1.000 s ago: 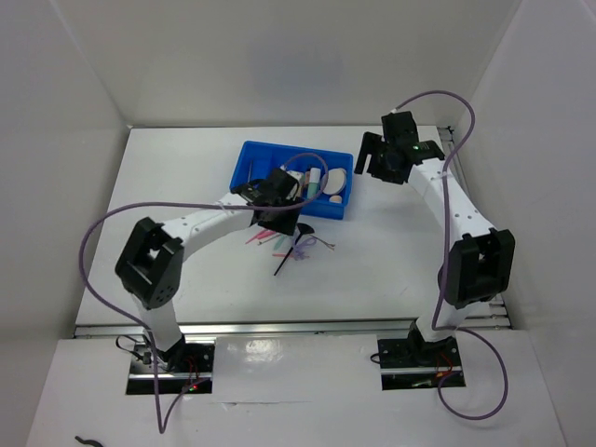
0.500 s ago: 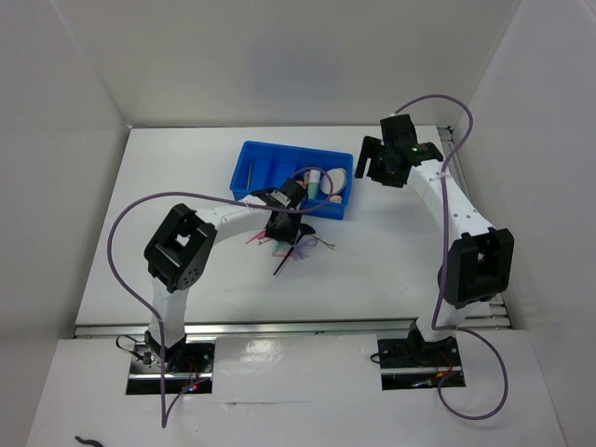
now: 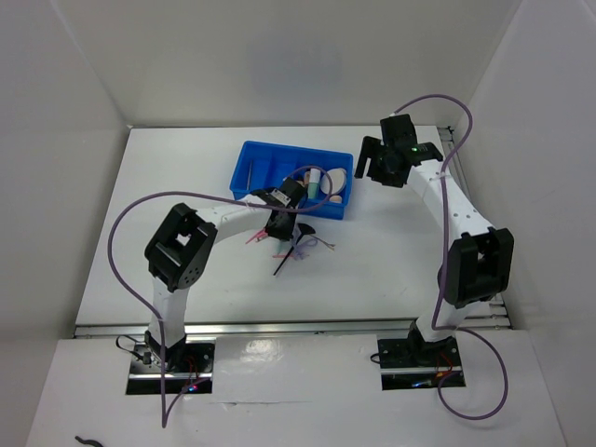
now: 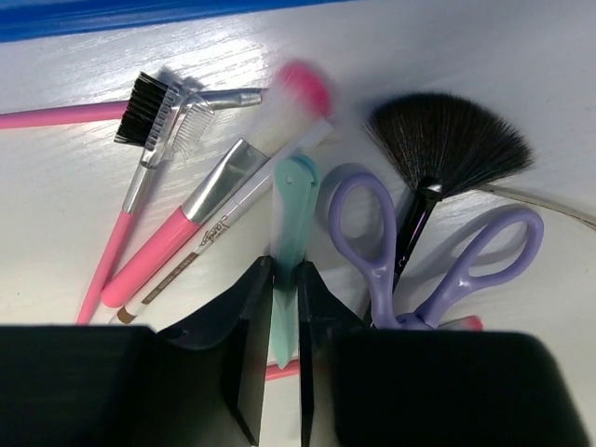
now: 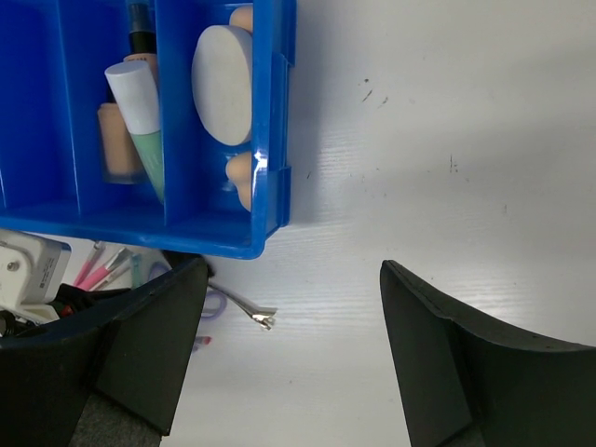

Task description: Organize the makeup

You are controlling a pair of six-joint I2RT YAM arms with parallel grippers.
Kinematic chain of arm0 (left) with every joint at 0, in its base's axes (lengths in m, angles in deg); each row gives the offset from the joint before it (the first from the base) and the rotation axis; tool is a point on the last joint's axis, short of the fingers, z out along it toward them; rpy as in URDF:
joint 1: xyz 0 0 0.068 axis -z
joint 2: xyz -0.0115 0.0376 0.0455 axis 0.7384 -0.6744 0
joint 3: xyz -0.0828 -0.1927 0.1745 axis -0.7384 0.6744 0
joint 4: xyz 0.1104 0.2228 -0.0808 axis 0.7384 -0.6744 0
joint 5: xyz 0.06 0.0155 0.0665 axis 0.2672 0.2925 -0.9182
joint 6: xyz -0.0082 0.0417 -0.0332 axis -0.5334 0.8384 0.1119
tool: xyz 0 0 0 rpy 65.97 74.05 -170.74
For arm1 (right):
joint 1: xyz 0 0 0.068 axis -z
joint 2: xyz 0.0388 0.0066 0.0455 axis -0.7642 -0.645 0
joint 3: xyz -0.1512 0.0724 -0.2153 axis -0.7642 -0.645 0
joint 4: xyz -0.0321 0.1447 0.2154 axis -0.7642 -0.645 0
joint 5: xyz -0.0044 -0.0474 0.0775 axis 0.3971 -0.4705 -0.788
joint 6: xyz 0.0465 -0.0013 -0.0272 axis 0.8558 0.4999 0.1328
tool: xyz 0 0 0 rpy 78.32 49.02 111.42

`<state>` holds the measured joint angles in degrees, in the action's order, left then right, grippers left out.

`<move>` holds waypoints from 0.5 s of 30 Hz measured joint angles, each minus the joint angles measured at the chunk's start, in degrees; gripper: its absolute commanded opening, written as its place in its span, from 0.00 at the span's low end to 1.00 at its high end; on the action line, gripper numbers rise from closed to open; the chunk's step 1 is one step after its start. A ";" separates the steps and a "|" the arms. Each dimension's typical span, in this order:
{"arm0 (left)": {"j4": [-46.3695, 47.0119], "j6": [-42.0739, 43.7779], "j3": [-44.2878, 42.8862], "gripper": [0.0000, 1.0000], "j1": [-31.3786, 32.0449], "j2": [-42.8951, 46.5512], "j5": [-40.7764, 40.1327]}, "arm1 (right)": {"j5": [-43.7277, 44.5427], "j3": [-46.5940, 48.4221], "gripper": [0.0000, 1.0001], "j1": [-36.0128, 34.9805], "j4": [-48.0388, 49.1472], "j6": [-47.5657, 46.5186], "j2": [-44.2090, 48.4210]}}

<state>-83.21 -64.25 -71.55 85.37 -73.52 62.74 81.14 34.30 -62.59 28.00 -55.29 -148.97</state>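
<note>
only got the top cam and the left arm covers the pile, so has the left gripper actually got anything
Observer: Yes. The left wrist view shows the left gripper shut on a mint-green stick, one finger on each side.
Operator: whats right beside it
Observer: Purple-handled scissors lie just to its right in that view, with a black fan brush across them.
Operator: and the right one
Observer: The right gripper is open and empty, over bare table next to the blue tray.
</note>
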 measured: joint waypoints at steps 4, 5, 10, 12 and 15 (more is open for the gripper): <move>-1.60 0.42 -0.31 0.00 0.02 0.33 -0.24 | 0.00 0.00 0.82 0.00 0.02 -0.02 -0.28; -2.32 0.76 -0.31 0.00 0.02 0.68 -0.33 | -0.02 0.00 0.82 0.00 0.00 -0.02 -0.39; -5.70 3.48 -0.59 0.00 0.02 5.40 -0.46 | -0.02 0.00 0.82 0.00 0.00 -0.02 -0.72; -7.02 4.59 -1.92 0.00 -0.04 7.56 -0.46 | -0.02 0.00 0.82 0.00 0.00 0.00 -0.70; -8.20 5.68 -5.95 0.00 -0.72 9.44 -0.33 | 0.04 0.00 0.82 0.00 -0.04 -0.02 -0.72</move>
<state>-91.41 -58.57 -77.49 84.65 -64.07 62.41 81.18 34.30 -62.59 27.96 -55.31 -149.69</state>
